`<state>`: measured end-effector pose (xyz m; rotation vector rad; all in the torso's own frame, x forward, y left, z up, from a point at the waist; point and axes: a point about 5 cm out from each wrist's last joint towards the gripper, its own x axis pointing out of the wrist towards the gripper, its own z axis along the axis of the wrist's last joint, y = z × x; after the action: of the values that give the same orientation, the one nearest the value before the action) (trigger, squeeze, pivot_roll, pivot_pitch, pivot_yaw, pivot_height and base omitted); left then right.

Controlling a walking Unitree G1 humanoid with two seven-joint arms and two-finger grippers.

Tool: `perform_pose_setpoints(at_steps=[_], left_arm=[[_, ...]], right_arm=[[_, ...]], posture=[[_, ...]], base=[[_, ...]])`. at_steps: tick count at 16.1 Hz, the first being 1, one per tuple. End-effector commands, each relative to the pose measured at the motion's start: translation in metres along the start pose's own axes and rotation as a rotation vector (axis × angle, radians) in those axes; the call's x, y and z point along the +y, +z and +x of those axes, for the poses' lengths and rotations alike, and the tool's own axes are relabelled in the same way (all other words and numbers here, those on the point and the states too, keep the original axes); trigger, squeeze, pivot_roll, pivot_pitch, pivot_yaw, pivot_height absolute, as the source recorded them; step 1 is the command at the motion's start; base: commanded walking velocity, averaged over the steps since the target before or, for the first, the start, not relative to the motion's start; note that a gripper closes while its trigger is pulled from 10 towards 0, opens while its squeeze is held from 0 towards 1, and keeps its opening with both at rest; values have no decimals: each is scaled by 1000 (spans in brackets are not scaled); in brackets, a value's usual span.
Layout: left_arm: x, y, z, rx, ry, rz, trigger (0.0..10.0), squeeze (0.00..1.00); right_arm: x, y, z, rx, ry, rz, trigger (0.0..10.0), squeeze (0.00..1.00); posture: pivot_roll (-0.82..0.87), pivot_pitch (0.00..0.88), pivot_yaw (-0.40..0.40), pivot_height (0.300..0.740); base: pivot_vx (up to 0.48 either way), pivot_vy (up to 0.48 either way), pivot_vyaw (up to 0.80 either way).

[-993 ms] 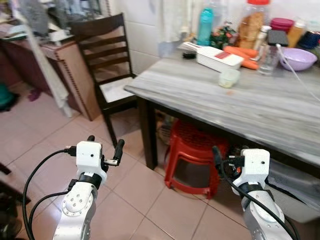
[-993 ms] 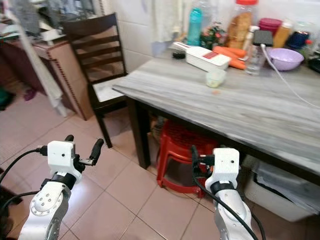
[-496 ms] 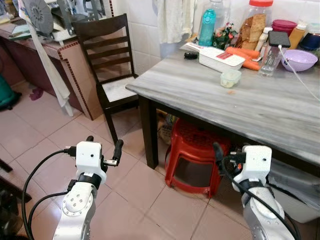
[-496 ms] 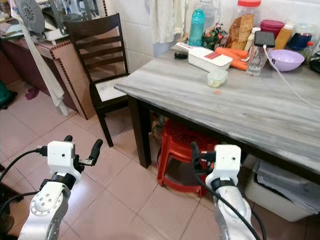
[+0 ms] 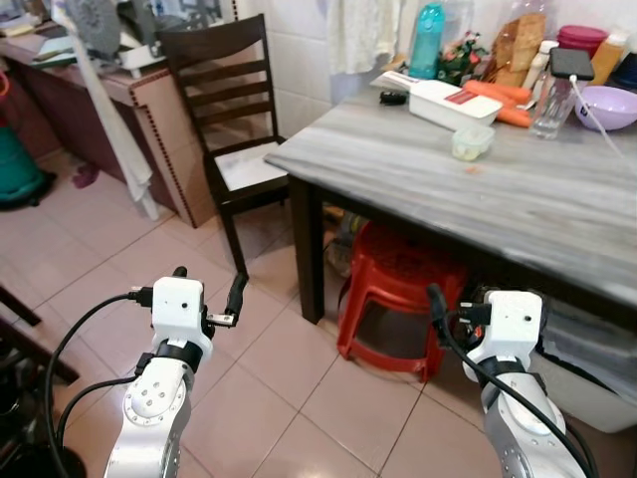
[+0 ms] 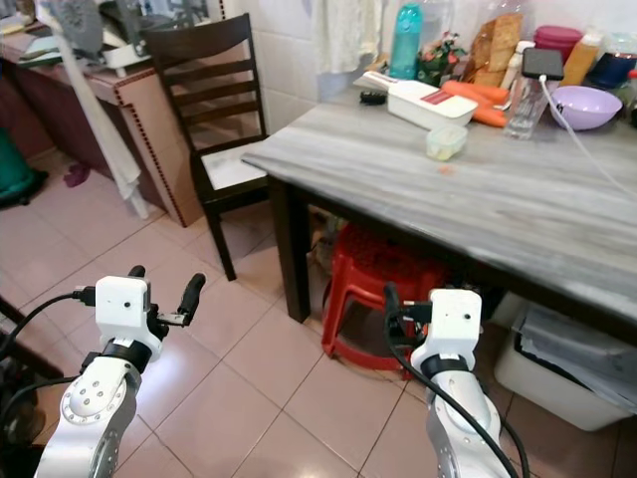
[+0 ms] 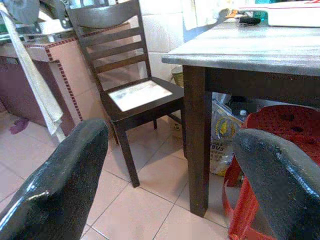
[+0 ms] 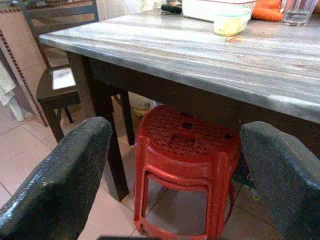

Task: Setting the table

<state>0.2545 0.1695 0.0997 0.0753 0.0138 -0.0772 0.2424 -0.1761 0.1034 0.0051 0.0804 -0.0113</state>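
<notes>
So the robot's standing a little way off the table (image 5: 418, 169), both arms held in front just above tabletop height, nothing picked up yet. Left gripper (image 5: 209, 289) has its fingers spread wide and empty, pointing toward the dark chair (image 5: 224, 119) tucked at the table's end. Right gripper (image 8: 175, 165) is spread open too, empty, aimed at the red stool (image 5: 393, 304) parked under the table. Looks to me like a carry-nothing travel pose, grippers kept just above the level of the tabletop. All the stuff sits pushed to the far wall side: a white box (image 5: 453, 102), carrots (image 5: 498, 95) just behind it, a purple bowl (image 5: 609, 105), a glass (image 5: 550, 105) with a phone (image 5: 571, 62) propped above it, a teal bottle (image 5: 427, 40) and some jars. A small tub (image 5: 472, 141) stands alone nearer the middle, with an orange scrap beside it. The near half is bare, which is probably where the settings go. My guess is it's early days, and it needs to step closer before reaching anything.
</notes>
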Motion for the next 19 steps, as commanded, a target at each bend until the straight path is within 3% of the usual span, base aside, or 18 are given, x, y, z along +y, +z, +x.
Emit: perform_pose_setpoints(at_steps=[1,11,19], left_arm=[[2,0,2,7,3,9,10000,0],[2,-2,2,9,0,10,10000,0],[1,6,6,-24,-40,-33,10000,0]], right_arm=[[-4,1,1,-7,-20,3,10000,0],[-5,5,7,-22,-28,-7,10000,0],[-4,6,9,-29,-36,-5,10000,0]], posture=[[-40,0,69,740],[-40,0,62,740],[-35,0,71,740]], base=[[-277,0,0],[-278,0,0],[0,0,-68]])
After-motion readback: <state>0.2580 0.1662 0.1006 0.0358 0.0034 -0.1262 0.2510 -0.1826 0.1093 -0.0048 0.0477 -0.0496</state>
